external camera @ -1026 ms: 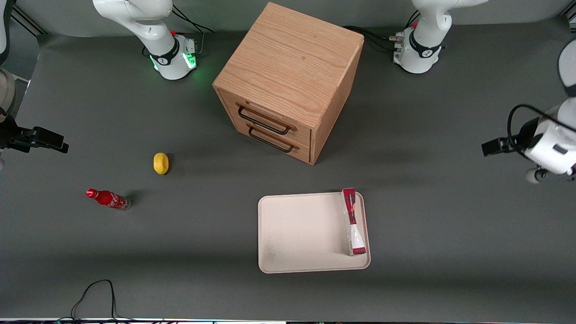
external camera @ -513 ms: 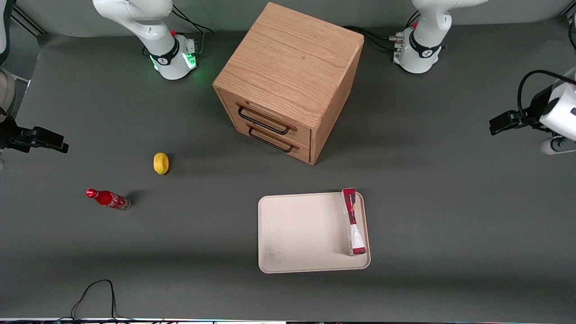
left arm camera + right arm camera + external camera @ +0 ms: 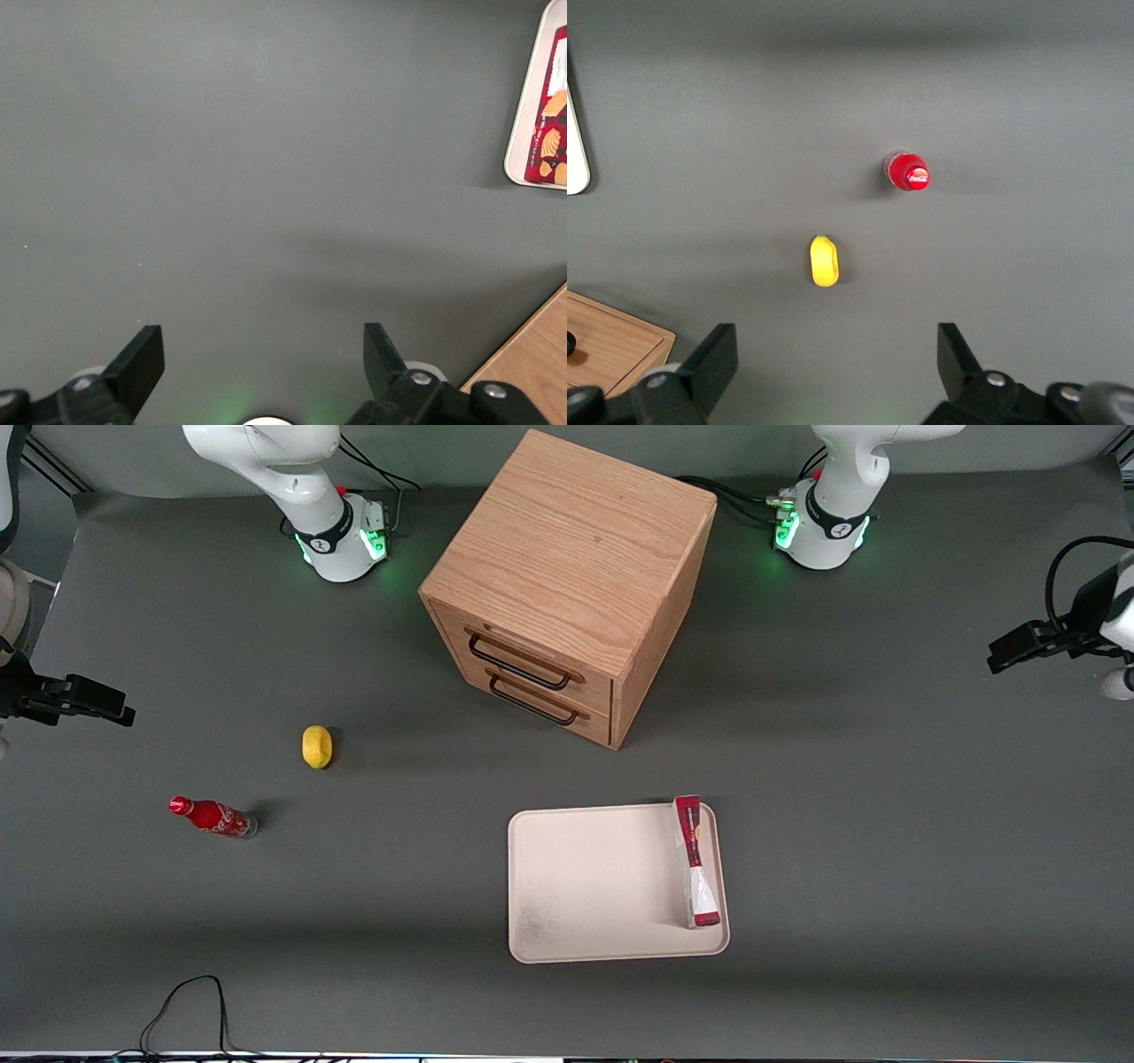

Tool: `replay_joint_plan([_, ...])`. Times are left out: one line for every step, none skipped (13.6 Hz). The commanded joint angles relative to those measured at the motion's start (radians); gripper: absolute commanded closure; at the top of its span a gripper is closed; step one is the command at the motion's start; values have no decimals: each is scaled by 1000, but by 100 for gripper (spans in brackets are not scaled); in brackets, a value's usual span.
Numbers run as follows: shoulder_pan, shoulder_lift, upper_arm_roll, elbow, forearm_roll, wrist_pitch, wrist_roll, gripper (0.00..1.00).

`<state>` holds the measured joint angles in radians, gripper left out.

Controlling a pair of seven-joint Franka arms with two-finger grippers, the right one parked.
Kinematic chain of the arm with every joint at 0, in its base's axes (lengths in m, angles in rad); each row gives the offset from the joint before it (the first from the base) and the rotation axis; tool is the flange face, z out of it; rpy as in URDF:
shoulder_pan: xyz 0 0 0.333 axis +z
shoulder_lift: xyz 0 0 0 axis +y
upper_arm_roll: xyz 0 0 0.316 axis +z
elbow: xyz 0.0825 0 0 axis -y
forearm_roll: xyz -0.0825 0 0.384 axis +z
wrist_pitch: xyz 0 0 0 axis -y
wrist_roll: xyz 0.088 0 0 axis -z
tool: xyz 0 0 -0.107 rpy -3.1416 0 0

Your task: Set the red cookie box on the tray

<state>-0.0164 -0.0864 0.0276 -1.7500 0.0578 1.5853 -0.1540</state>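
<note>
The red cookie box (image 3: 697, 864) stands on its long edge inside the cream-white tray (image 3: 594, 881), along the rim at the working arm's end. In the left wrist view a piece of the box (image 3: 547, 133) and the tray's rim (image 3: 523, 115) show. My left gripper (image 3: 1010, 657) hangs high above the bare table at the working arm's end, well apart from the tray and farther from the front camera than it. In the left wrist view the gripper (image 3: 261, 341) is open and empty over the grey mat.
A wooden two-drawer cabinet (image 3: 567, 576) stands mid-table, farther from the front camera than the tray; its corner shows in the left wrist view (image 3: 532, 372). A yellow lemon (image 3: 316, 746) and a small red cola bottle (image 3: 213, 817) lie toward the parked arm's end.
My left gripper has drawn away from the front camera and outward toward the table's end. The box and tray have not moved. The left arm's base light has turned green.
</note>
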Motion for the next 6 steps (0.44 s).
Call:
replay_joint_plan([4,-24,-5,-22,5,24,-1,0])
replay_joint_plan([3,-24,-3,-19,-6,18,-1,0])
replay_joint_plan([-5,-24,-2,-8,-9,6,-1,0])
replay_joint_plan([-13,-24,5,-2,-9,2,1,0])
replay_joint_plan([-20,-24,9,0,-7,-2,1,0])
replay_joint_plan([-28,-24,11,0,-7,-4,1,0])
